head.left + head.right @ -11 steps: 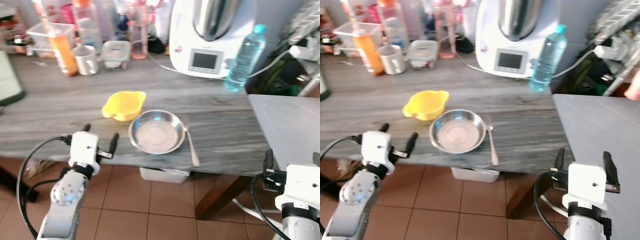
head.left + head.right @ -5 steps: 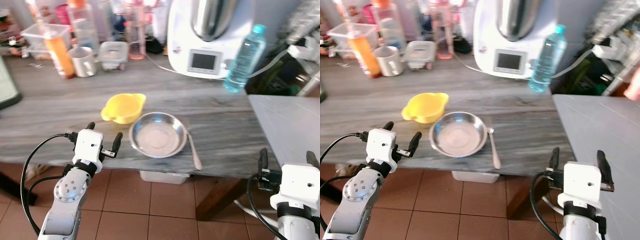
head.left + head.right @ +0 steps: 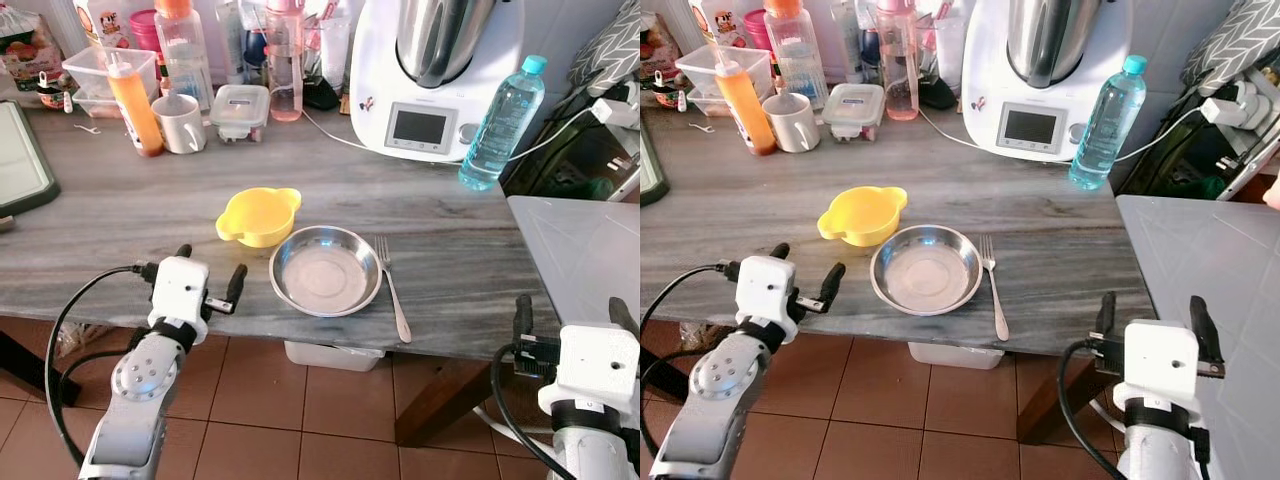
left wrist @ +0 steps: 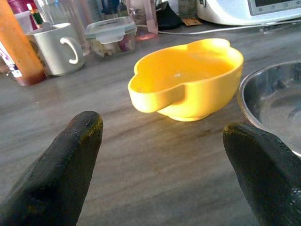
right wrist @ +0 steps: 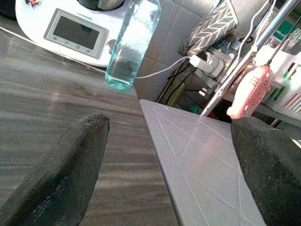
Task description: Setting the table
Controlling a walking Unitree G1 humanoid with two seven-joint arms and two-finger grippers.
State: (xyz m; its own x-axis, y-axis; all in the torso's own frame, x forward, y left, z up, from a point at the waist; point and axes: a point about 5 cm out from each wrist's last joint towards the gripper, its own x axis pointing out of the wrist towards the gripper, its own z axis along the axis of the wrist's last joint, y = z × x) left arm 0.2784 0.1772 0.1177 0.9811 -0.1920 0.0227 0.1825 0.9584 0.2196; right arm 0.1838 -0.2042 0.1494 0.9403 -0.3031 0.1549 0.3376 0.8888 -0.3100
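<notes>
Grey wood-grain surface (image 3: 120, 240) across the scene. Near edge, centre: steel plate (image 3: 326, 270), empty. Fork (image 3: 392, 287) just beside its right rim, apparently not touching; long axis runs near–far, tines far, handle end close to the near edge. Yellow bowl (image 3: 258, 215) just far-left of the plate, rims close; touching or not, cannot tell.

Left hand (image 3: 208, 282) over the near edge of the surface, left of the plate, black fingers spread wide, nothing held. In the left wrist view, yellow bowl (image 4: 188, 77) dead ahead between the two fingers (image 4: 56, 169), plate rim at one side. Bowl therefore lies straight far of the left hand, slightly right, near.

Right hand (image 3: 1152, 318) low, off the right corner of the surface, beside the grey side table (image 3: 580, 250); fingers apart, empty. Well apart from bowl and plate; fork the nearest item to it.

Far edge: orange sauce bottle (image 3: 132, 95), white mug (image 3: 183, 122), lidded container (image 3: 240, 110), white kitchen machine (image 3: 435, 70), water bottle (image 3: 498, 125).

Judgement: left hand nearer and already lined up on the bowl; short forward reach likely next. Plate and fork look placed.
</notes>
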